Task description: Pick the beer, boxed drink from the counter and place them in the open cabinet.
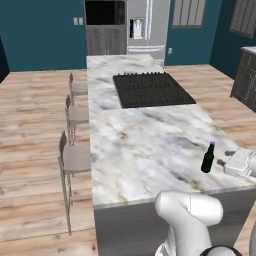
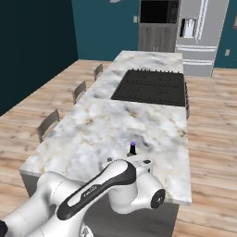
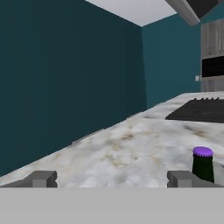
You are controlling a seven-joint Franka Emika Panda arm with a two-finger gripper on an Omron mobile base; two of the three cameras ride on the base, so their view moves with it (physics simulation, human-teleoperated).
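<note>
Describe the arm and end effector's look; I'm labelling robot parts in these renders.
The arm is glossy white with rounded, tubular links, a dark grey band bearing small pale lettering along one link, and a dark round joint cap. The end effector has two small blocky dark grey fingertips. No cables are visible.

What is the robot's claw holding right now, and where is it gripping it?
Nothing. The gripper is open; the beer stands just outside one fingertip.
</note>
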